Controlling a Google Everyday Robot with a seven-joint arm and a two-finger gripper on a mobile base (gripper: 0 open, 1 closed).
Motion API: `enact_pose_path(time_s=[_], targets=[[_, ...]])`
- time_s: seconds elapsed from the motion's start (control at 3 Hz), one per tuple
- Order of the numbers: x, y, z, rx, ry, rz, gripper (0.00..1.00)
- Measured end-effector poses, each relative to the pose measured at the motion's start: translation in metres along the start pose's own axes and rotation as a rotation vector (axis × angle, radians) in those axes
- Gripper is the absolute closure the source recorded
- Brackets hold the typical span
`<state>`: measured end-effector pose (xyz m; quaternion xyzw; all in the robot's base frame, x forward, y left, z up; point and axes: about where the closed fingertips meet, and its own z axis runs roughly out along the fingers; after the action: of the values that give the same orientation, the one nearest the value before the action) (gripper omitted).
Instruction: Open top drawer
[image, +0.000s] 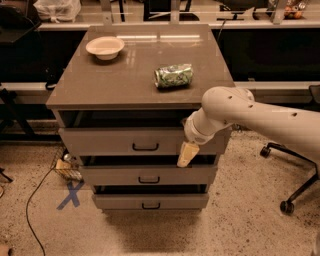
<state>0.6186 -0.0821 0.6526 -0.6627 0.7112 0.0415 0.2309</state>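
Gripper (187, 154) at top drawer's (110, 141) right front; whether it is wide or narrow cannot be told.
Bowl (105, 47) and can (173, 76) sit apart on the brown top (110, 82); a blue X (71, 194) marks the speckled floor (245, 220).

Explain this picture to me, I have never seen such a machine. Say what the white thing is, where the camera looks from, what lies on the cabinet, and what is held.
The white thing is a robot arm reaching in from the right; its mobile base is out of view. At its tip is the gripper, a tan two-finger clamp. It hangs in front of the lower right part of the top drawer, to the right of the drawer's black handle, not on it. I see nothing held.

There is one camera view, looking down at the grey cabinet from the front and above. On its top lie a pale bowl at the back left and a crumpled green can nearer the right. The middle drawer and bottom drawer sit below.
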Motion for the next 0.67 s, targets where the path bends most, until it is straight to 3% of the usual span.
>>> enact_pose_path(time_s=[0.67], targets=[[0.011,0.019,-0.015,-0.004,0.053,-0.010,0.62]])
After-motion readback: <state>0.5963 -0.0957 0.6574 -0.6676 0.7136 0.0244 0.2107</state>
